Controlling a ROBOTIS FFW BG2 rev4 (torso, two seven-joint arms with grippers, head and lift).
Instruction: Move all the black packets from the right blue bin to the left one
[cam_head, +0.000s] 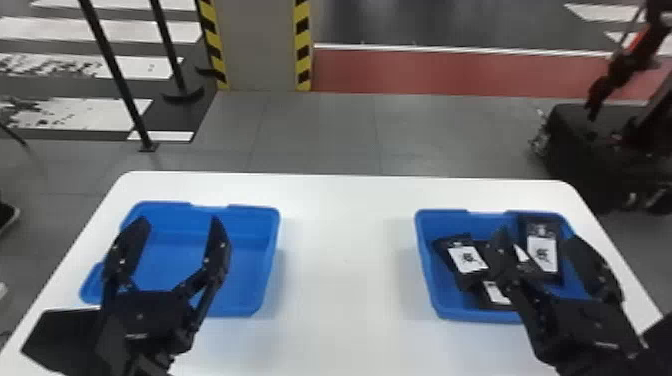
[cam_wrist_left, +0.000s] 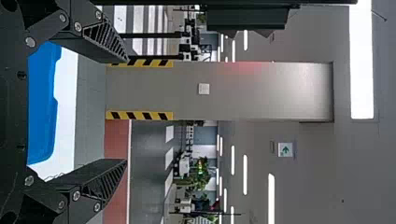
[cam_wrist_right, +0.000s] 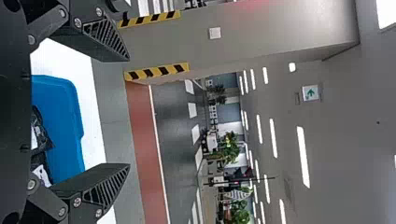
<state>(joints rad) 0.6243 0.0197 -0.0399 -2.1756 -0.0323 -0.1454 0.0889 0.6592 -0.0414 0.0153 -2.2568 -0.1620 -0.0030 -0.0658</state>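
Black packets (cam_head: 542, 252) lie in the right bin (cam_head: 450, 225).

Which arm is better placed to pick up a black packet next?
The right, I'd judge: the right gripper, fingers open, appears over the right blue bin, where the black packets lie; the left gripper, also open, appears over the left blue bin.

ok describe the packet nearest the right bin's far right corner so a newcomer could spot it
On the white table, find the right blue bin. The black packet lies by its far right corner, its white label nearly straight to the bin, whereas the leftmost packet lies turned.
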